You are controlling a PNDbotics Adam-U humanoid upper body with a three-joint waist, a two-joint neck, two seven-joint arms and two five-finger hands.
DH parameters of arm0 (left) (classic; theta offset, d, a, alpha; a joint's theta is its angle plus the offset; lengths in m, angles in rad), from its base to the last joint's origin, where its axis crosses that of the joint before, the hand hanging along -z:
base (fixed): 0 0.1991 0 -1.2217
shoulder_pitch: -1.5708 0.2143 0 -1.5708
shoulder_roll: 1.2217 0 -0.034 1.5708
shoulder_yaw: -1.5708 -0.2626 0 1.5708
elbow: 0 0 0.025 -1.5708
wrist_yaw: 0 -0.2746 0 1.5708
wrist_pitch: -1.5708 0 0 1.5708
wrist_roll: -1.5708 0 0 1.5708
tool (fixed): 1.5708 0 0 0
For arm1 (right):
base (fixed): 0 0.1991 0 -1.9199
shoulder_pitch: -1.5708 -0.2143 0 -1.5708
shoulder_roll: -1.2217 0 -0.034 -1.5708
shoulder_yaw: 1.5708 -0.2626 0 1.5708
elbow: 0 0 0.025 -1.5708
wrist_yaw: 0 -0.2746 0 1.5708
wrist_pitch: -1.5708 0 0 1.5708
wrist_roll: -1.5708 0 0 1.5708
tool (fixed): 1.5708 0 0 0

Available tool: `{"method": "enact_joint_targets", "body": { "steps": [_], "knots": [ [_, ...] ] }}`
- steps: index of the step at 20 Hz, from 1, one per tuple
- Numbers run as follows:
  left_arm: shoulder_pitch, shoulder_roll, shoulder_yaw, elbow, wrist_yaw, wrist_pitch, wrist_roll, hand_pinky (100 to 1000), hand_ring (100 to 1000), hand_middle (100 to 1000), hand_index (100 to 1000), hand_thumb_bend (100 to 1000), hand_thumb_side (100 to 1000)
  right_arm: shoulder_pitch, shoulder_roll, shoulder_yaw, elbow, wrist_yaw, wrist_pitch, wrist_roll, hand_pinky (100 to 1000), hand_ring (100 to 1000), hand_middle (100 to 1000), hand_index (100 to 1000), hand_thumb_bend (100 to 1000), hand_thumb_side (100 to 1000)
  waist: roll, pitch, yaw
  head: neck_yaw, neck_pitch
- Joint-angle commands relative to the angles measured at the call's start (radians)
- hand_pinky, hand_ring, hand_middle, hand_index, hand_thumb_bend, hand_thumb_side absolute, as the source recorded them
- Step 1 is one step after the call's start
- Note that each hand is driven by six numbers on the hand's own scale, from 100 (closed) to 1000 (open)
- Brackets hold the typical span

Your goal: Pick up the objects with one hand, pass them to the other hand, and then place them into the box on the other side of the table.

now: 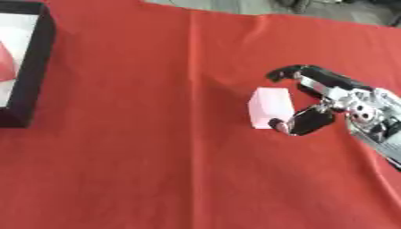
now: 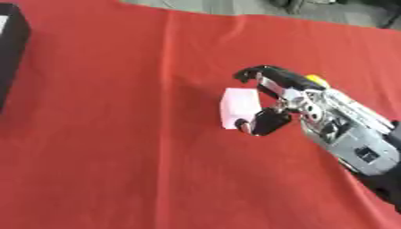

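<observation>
A pale pink block (image 1: 269, 106) lies on the red cloth right of centre. My right hand (image 1: 337, 105) reaches in from the right edge and stands open around the block's right side. Its curled fingers (image 1: 291, 71) arch over the block's far corner, and the thumb (image 1: 291, 123) is by the near right corner. The block still rests on the cloth. The black box (image 1: 31, 76) with a white inside stands at the left edge and holds something red (image 1: 5, 62). My left hand shows in neither view.
The red cloth (image 1: 156, 147) covers the whole table, with a crease running down its middle. A small yellow spot (image 2: 315, 79) shows just behind my right hand. Grey floor lies beyond the far edge.
</observation>
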Motion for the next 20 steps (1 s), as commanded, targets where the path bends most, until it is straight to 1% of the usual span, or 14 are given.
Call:
{"method": "enact_joint_targets", "body": {
  "steps": [1, 8, 14, 20],
  "knots": [
    [-0.015, 0.014, 0.007, -0.015, -0.009, -0.001, -0.004, 731, 769, 772, 769, 100, 639, -0.004, -0.033, -0.008, -0.009, 0.014, 0.006, 0.010, 973, 975, 868, 927, 389, 100, 0.009, -0.014, 0.003, -0.005, -0.018],
    [-0.015, 0.013, 0.006, -0.015, -0.016, -0.004, -0.007, 734, 761, 772, 766, 100, 639, 0.012, -0.026, -0.011, -0.009, 0.037, 0.032, 0.013, 978, 974, 870, 927, 376, 100, 0.006, -0.003, 0.012, -0.008, -0.025],
    [-0.011, 0.010, 0.004, -0.015, -0.020, -0.004, -0.009, 736, 760, 771, 764, 100, 642, 0.020, -0.023, -0.016, -0.009, 0.048, 0.058, 0.013, 978, 971, 869, 925, 366, 100, 0.005, 0.000, 0.014, -0.012, -0.029],
    [-0.008, 0.008, 0.002, -0.015, -0.023, -0.004, -0.012, 737, 760, 770, 761, 100, 645, 0.023, -0.019, -0.016, -0.009, 0.044, 0.076, -0.004, 972, 962, 847, 912, 349, 100, 0.004, 0.003, 0.017, -0.012, -0.033]
  ]
}}
